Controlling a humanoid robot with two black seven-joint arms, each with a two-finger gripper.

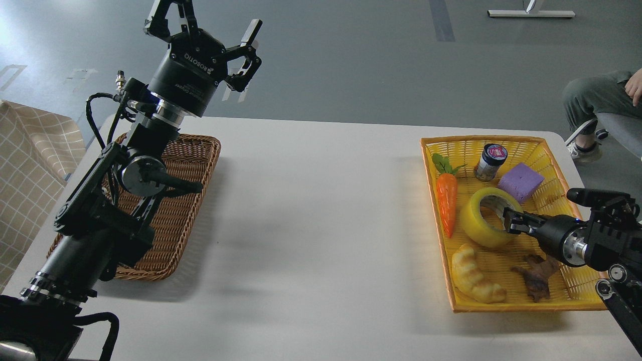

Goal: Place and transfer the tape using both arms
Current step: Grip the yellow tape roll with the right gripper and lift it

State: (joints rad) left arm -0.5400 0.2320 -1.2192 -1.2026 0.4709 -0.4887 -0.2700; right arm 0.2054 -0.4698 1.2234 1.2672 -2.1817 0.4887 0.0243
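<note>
Our left gripper [208, 27] hangs high above the brown wicker basket [198, 165], fingers spread and empty. Across the bare table [321, 210], the yellow basket [501, 307] holds the tape [476, 225], tilted, crowded by a carrot [446, 200], jar [489, 161], purple block [521, 182] and croissant [471, 273]. Our right gripper [510, 220] pinches the tape's rim.

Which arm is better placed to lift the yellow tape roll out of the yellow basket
The right. The right gripper is already at the translucent yellow tape roll in the yellow wicker basket; the left gripper is open, raised above the brown wicker tray.
</note>
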